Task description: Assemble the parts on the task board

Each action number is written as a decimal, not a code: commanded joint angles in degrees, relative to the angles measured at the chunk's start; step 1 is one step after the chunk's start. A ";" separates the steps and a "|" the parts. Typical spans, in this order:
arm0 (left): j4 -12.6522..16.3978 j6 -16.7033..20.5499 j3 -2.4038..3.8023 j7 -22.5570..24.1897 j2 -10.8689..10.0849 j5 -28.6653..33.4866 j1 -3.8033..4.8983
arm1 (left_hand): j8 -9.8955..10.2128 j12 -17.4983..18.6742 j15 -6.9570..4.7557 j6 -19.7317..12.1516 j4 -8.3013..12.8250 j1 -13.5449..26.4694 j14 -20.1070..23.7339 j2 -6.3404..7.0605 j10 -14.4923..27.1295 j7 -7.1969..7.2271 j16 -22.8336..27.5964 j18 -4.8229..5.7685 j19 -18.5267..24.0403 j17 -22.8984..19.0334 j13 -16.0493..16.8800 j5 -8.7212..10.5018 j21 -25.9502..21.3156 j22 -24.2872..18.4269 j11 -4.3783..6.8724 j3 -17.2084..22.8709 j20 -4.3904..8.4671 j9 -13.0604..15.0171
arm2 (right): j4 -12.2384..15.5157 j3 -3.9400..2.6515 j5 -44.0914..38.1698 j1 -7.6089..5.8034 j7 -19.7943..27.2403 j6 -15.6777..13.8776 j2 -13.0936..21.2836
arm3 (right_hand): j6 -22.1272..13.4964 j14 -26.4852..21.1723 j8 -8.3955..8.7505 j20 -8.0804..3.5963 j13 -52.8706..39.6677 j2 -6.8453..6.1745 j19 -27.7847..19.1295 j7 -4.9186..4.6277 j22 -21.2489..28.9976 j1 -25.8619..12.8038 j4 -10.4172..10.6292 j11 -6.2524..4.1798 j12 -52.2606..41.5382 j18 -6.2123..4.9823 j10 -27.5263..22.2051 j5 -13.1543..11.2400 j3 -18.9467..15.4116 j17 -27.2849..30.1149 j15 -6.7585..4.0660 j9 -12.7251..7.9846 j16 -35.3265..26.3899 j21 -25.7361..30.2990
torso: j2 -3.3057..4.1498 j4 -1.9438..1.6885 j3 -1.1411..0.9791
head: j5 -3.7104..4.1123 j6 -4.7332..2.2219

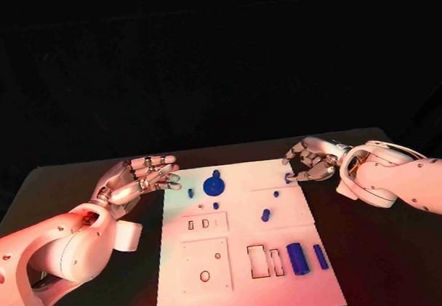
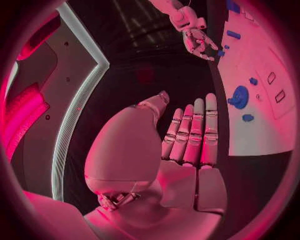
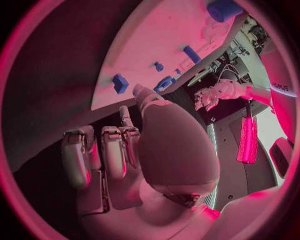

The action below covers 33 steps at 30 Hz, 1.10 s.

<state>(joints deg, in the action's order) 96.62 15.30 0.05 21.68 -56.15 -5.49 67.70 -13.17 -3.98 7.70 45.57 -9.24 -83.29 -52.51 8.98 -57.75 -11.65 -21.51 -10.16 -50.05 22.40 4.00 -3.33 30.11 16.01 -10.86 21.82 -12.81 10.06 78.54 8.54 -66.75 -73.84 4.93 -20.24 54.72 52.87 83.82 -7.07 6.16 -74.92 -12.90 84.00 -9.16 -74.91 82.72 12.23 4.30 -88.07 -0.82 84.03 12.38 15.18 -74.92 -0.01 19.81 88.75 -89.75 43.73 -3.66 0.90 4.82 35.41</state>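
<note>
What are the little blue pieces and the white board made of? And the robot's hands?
The blue pieces look like matte plastic: even colour, no glints. The white board seems a smooth rigid sheet, plastic or painted, with clean cut-outs; I cannot tell which. The left hand and right hand look like mostly matte, pale plastic with shiny metal at the finger joints.

Head view: high, looking down on the black table (image 1: 65,175), the task board (image 1: 246,245) central. Left wrist view: close behind the left hand (image 2: 187,145), facing the board's left side. Right wrist view: close behind the right hand (image 3: 125,150), facing its far right corner. All share the board.
</note>
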 commanded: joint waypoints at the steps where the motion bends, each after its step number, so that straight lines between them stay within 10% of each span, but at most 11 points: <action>1: 0.01 -0.96 0.03 0.33 0.05 -0.26 0.02 | 0.18 0.22 0.13 -0.33 0.10 0.31 0.42 -0.10 0.45 -2.21 -0.16 0.07 0.28 0.09 -0.07 0.27 0.19 0.06 0.11 0.18 -0.08 0.06 | -0.91 -0.03 -0.99 0.36 1.75 1.84 -0.26 | 0.18 5.46 0.30 0.00 -13.26 0.01 6.00 -0.18 -15.09 0.54 -0.34 0.18 0.00 0.82 4.33 -0.16 -0.07 -11.96 0.21 0.00 0.22 -0.25 | 0.02 0.03 0.10 | 0.02 0.13; 33: -0.17 -1.02 0.03 0.16 -0.01 -0.34 0.00 | 0.24 0.22 0.17 -0.43 0.17 0.35 0.58 -0.06 0.61 -2.26 -0.18 0.07 0.48 0.16 -0.07 0.27 0.31 0.14 0.05 0.18 -0.13 0.05 | -2.92 -0.02 -1.62 1.45 0.91 2.74 -1.51 | 2.36 5.55 -0.64 -0.08 -13.72 1.66 6.00 0.15 -15.09 0.93 0.17 -0.05 -0.48 0.82 4.74 -0.67 1.10 -12.38 0.01 0.43 0.36 -0.25 | -0.13 0.01 0.24 | -0.02 0.46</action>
<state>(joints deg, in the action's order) 96.34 15.26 0.04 21.61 -56.19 -5.61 67.68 -13.17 -3.98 7.91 45.57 -9.24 -83.29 -52.30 8.98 -57.54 -11.65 -21.51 -10.16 -49.85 22.49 4.00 -3.33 30.11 16.08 -10.65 21.82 -13.01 10.06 75.69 8.52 -67.70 -72.45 5.76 -18.54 53.27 55.02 83.82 -7.54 6.16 -74.91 -11.88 84.00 -9.06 -74.94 83.70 12.40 4.30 -88.30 -0.82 84.03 12.06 16.05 -74.90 -0.01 20.18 88.78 -89.75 43.63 -3.63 1.12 4.82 35.82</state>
